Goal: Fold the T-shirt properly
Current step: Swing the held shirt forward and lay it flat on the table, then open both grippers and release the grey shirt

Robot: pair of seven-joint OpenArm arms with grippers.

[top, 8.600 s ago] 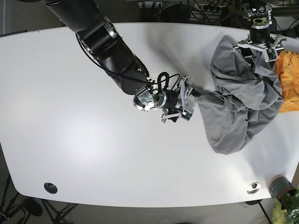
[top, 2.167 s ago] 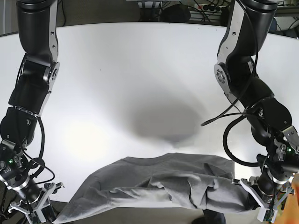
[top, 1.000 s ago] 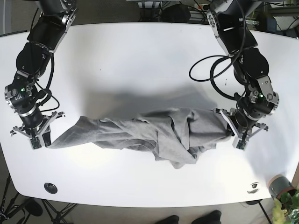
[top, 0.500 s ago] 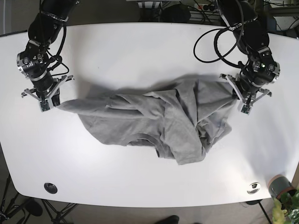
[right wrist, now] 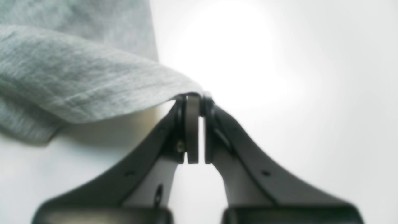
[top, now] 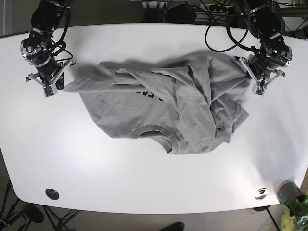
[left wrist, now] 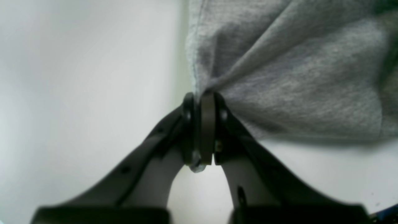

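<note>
The grey T-shirt (top: 163, 106) lies rumpled across the middle of the white table (top: 120, 168), its collar toward the near edge and dark print showing near the centre. My left gripper (top: 253, 81) is at the shirt's right end, shut on a bunched corner of the fabric (left wrist: 279, 71); in the left wrist view the left gripper (left wrist: 200, 102) pinches the cloth tight. My right gripper (top: 58, 89) holds the shirt's left tip, which stretches out to it. In the right wrist view the right gripper (right wrist: 195, 101) is shut on a thin folded edge of the T-shirt (right wrist: 77, 81).
A black round fitting (top: 52, 193) sits near the table's front left corner and a metal one (top: 261, 193) near the front right. A grey pot with a plant (top: 291, 195) stands off the front right corner. Cables (top: 211, 7) run behind the far edge.
Both grippers have carried the shirt's ends farther toward the back of the table. The shirt has spread wider and flatter on the table, with its print now showing.
</note>
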